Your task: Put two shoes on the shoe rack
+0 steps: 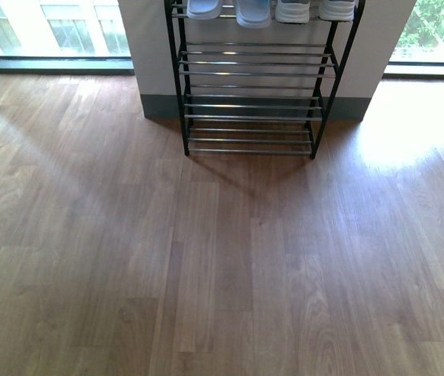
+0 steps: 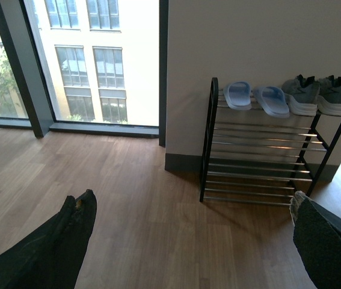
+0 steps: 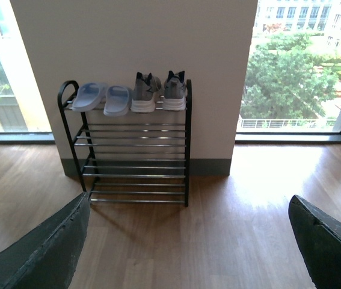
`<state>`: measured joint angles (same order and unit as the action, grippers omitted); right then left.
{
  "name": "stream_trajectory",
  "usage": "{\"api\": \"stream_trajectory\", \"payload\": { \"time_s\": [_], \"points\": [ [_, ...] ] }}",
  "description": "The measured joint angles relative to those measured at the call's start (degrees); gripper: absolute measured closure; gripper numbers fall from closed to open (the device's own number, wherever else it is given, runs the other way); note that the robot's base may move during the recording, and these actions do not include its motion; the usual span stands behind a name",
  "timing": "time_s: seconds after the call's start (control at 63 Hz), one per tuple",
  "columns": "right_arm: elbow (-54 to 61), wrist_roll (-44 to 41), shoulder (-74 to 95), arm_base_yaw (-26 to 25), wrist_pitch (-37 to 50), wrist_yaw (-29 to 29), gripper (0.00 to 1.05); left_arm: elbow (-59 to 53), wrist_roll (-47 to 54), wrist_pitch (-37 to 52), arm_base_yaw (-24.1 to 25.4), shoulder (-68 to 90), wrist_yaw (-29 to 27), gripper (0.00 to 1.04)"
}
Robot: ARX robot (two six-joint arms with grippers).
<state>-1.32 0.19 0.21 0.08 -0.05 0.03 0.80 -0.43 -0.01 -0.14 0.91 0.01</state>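
Sitting side by side on shoe rack [image 3: 135, 144] top tier: both grey sneakers [image 3: 159, 92], beside blue slides [image 3: 101, 97].
Left tool [image 2: 188, 241] and right tool [image 3: 188, 241] spread wide, empty, above wood floor [image 1: 222, 274].

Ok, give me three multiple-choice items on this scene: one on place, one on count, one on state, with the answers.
1. Where do the two shoes sit on the shoe rack?
A. top shelf
B. bottom shelf
C. floor beside it

2. How many slippers share that shelf?
A. none
B. two
C. four

3. How is the right gripper?
A. shut on a shoe
B. open, holding nothing
C. shut on a slipper

Answers: 1 A, they rest on the uppermost rods. 2 B, a pale blue pair lies beside them. 3 B, its fingers stand wide apart over bare floor.
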Motion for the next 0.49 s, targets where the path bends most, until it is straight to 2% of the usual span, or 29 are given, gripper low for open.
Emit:
{"api": "stream_trajectory", "payload": {
  "time_s": [0.492],
  "points": [
    [0.0,0.0,0.0,0.0,0.0,0.0,0.09,0.0,0.0,0.0,0.0,0.0,0.0,0.09]
  ]
}}
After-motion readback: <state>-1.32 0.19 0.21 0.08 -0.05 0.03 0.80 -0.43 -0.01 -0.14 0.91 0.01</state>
